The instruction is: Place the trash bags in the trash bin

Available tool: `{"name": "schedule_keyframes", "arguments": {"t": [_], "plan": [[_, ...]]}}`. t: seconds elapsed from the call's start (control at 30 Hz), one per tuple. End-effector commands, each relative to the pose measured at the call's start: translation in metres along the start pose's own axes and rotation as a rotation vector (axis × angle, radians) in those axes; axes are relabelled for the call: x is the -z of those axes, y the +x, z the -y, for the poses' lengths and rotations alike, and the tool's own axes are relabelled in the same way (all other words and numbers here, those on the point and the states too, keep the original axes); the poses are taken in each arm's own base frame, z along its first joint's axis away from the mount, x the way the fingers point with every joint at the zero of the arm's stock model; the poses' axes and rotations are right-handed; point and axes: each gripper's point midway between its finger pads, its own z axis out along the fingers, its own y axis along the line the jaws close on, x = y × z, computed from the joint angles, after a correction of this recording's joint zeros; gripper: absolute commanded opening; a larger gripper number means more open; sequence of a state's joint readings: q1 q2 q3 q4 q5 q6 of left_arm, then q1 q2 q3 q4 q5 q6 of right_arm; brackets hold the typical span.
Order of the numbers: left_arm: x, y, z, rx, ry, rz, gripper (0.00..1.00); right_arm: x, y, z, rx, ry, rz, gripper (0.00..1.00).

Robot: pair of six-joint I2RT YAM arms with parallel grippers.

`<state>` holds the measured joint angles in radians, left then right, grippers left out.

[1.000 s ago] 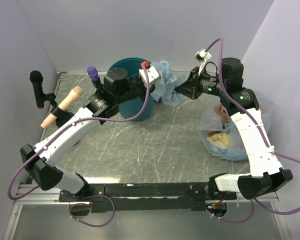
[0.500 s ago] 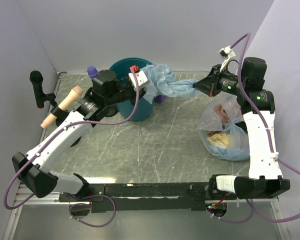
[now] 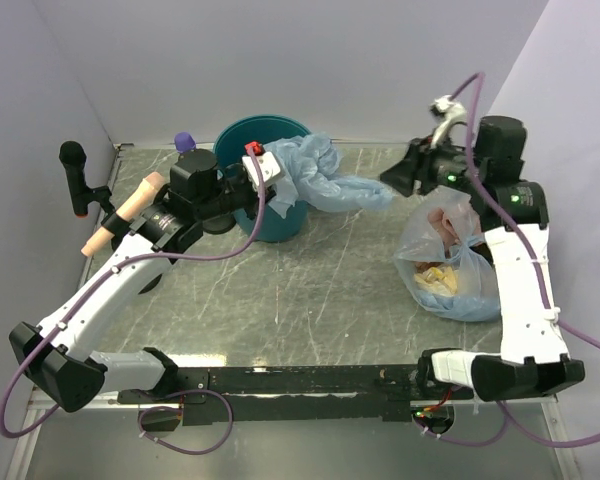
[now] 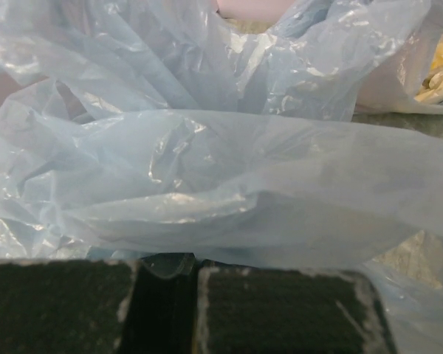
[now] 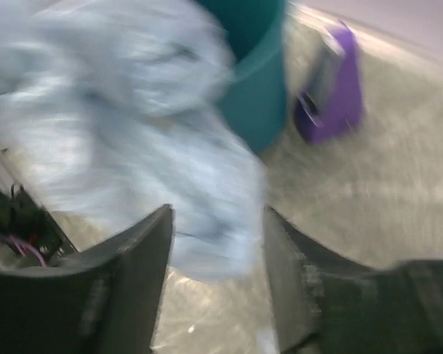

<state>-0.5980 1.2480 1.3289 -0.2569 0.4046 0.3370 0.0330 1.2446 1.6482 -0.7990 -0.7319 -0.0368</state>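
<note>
The pale-blue trash bag [image 3: 320,172] hangs crumpled over the right rim of the teal trash bin [image 3: 272,222], with a tail stretching right over the table. My left gripper [image 3: 268,168] is shut on the bag's left end above the bin. In the left wrist view the plastic [image 4: 229,147] fills the picture and its edge is pinched between the pads of the left gripper [image 4: 192,262]. My right gripper [image 3: 396,178] stands open just right of the tail. In the blurred right wrist view the bag [image 5: 125,103] lies loose ahead of the spread right gripper [image 5: 218,225], beside the bin [image 5: 255,81].
A clear bag stuffed with yellow and pink items [image 3: 450,268] sits at the right under my right arm. A purple object [image 3: 185,141] stands left of the bin. A peach-coloured object [image 3: 125,212] and a black handle [image 3: 77,175] lie at the far left.
My right gripper has opened and let go of the bag's tail, which has sagged toward the table. My left arm has drawn back to the left with the bag.
</note>
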Motion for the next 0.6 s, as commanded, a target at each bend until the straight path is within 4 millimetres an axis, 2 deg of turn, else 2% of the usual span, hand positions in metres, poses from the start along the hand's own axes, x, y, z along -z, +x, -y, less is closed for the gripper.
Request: {"name": "schedule_keyframes", "arguments": {"t": [0.0, 0.1, 0.23, 0.43, 0.47, 0.53, 0.57], "plan": [[0.003, -0.01, -0.002, 0.016, -0.014, 0.023, 0.01, 0.012, -0.037, -0.065, 0.32, -0.13, 0.144, 0.66], [0.002, -0.012, -0.001, 0.029, -0.005, 0.034, 0.01, -0.007, -0.023, -0.081, 0.325, -0.187, 0.092, 0.69], [0.002, -0.016, 0.0, 0.04, 0.003, 0.039, 0.01, -0.031, -0.017, -0.095, 0.301, -0.253, 0.059, 0.77], [0.007, -0.021, 0.003, 0.047, 0.016, 0.042, 0.01, -0.066, -0.011, -0.102, 0.352, -0.248, 0.023, 0.79], [0.008, -0.022, 0.003, 0.047, 0.014, 0.043, 0.01, -0.071, -0.011, -0.101, 0.359, -0.235, 0.018, 0.76], [0.01, -0.021, 0.002, 0.043, 0.004, 0.041, 0.01, -0.073, -0.013, -0.098, 0.381, -0.21, 0.022, 0.36], [0.011, -0.018, 0.002, 0.044, -0.004, 0.033, 0.01, -0.072, -0.016, -0.093, 0.395, -0.179, 0.028, 0.09]]}}
